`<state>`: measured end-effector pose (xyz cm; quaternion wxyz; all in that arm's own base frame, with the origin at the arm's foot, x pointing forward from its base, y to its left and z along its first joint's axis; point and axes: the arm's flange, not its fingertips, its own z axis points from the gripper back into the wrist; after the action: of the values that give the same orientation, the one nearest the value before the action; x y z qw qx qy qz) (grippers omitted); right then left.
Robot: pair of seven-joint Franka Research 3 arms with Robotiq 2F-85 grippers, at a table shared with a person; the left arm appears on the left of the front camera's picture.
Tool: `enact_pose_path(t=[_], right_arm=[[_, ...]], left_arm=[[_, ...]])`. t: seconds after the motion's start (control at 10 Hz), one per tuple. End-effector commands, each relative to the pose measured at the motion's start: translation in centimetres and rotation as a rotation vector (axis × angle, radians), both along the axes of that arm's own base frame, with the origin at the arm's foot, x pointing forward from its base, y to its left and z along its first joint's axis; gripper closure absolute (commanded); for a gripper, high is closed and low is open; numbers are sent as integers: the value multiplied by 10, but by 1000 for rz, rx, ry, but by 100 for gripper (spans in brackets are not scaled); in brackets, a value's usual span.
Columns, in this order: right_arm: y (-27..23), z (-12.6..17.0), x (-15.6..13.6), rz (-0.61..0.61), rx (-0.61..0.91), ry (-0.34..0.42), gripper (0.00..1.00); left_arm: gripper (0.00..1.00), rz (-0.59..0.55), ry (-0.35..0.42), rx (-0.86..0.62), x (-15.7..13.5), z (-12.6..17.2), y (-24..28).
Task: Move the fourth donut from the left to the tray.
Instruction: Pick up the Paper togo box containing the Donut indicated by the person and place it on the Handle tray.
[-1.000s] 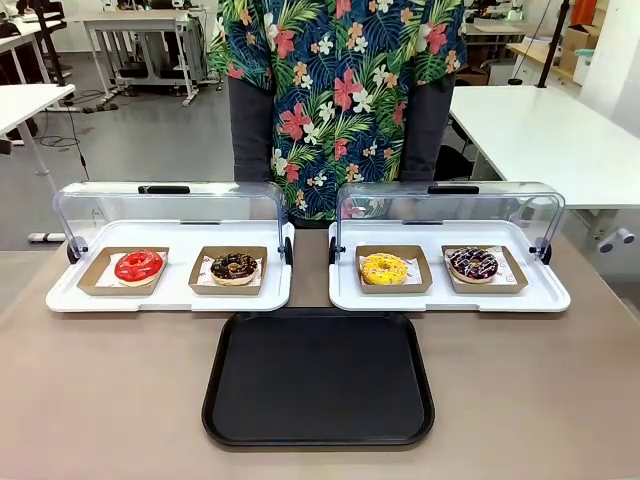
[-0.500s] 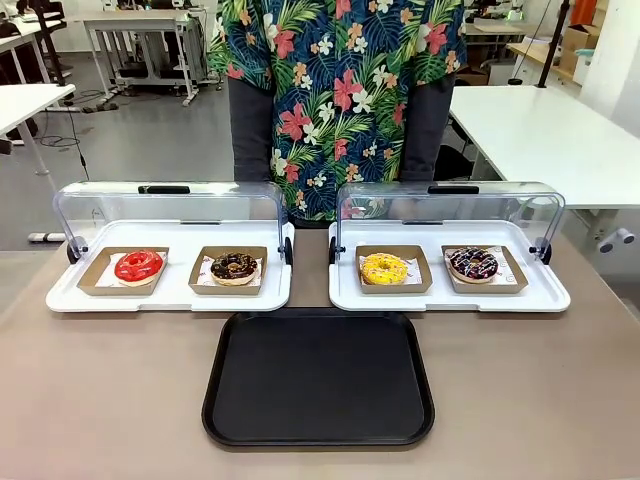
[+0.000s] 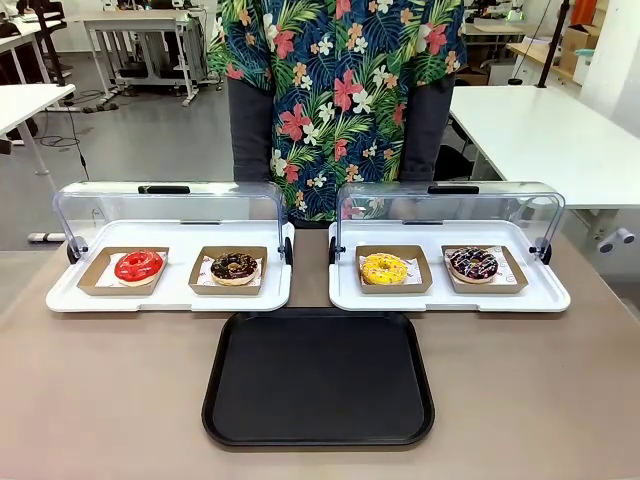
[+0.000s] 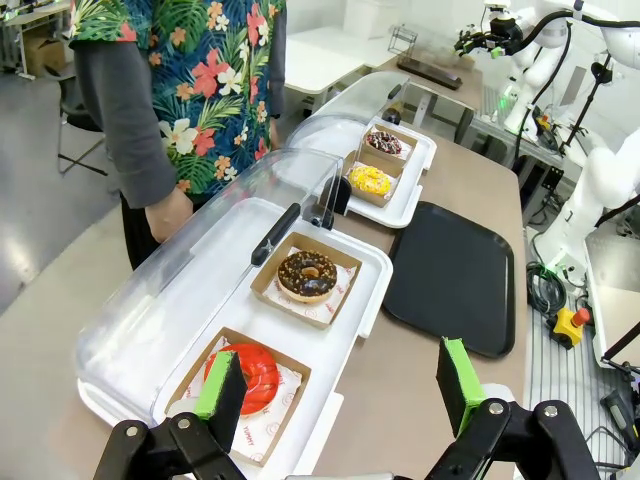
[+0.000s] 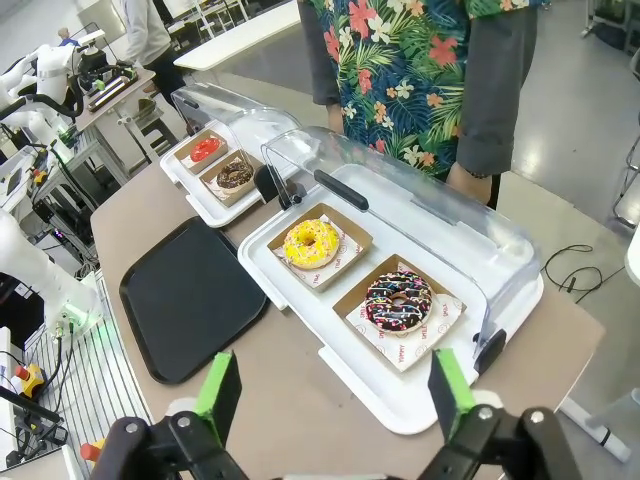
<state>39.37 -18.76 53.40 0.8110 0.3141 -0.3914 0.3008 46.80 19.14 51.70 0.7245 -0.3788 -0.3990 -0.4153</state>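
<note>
The tray (image 3: 318, 378) lies at six o'clock. At two o'clock from it, the fourth donut (image 3: 472, 263) sits in its dish (image 3: 510, 270). The donut looks light, soft and sticky, so grip the dish's rim. The left gripper (image 4: 340, 380) and right gripper (image 5: 335, 385) gape empty.

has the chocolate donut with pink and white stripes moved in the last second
No. The striped donut sits at the same spot beside the yellow donut as before.
</note>
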Motion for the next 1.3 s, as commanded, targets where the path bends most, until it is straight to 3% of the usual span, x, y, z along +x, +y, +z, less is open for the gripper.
enact_pose_path(t=[0.0,1.2], right_arm=[[1,2,3,7,12,-28,0],[1,2,3,7,12,-28,0]], left_arm=[[0,2,0,-3,0,2,0],[0,2,0,-3,0,2,0]])
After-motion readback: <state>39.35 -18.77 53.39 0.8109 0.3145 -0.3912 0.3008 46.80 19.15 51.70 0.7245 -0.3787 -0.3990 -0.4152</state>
